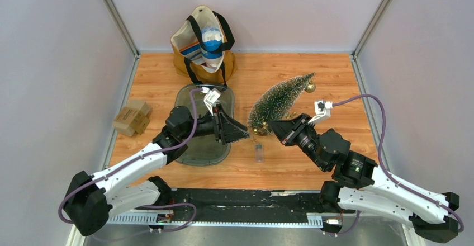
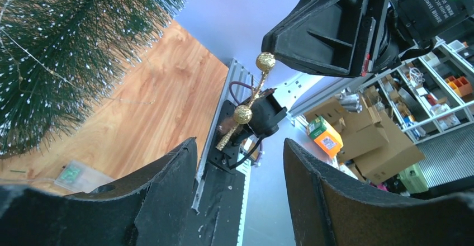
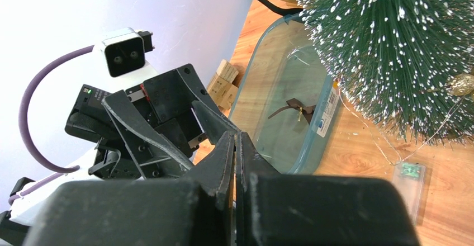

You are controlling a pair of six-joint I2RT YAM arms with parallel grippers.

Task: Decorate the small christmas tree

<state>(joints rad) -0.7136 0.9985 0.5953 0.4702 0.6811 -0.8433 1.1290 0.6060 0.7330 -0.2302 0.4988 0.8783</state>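
My left gripper (image 1: 239, 132) is apart and holds nothing. My right gripper (image 1: 273, 126) is pressed together. The tree (image 1: 279, 100) stands upright on the table (image 1: 335, 78), right beside the tray (image 1: 181, 98).

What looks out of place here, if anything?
A small clear box lies loose on the wood near the tree's foot.
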